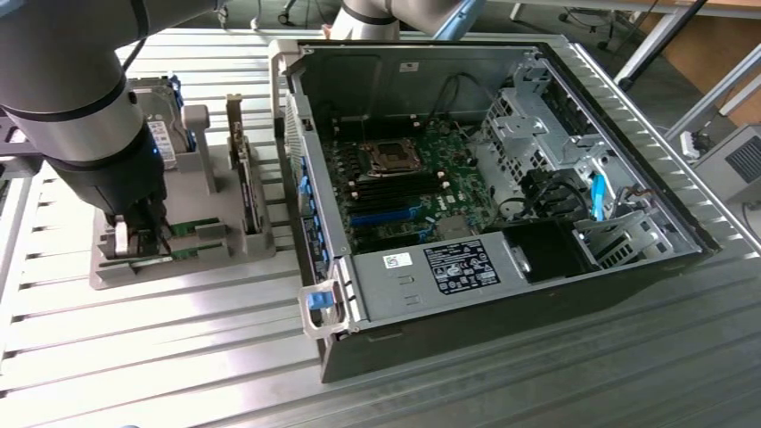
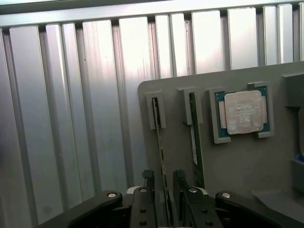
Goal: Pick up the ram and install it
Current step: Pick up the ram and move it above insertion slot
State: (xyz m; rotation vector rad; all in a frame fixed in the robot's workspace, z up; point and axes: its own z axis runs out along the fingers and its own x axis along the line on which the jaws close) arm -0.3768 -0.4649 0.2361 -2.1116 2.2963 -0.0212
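One grasp in hand, nothing lifted.
The black pincer point(image 2: 164, 183) straddles the thin green ram stick point(image 2: 159, 137) in its grey slotted holder point(image 2: 237, 180) on the ribbed metal bench point(image 2: 71, 118), jaws narrowly apart, seemingly not pinching; closing needs square alignment.

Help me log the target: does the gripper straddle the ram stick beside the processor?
No, the gripper straddles the ram farther from the processor; the nearer stick stands outside.
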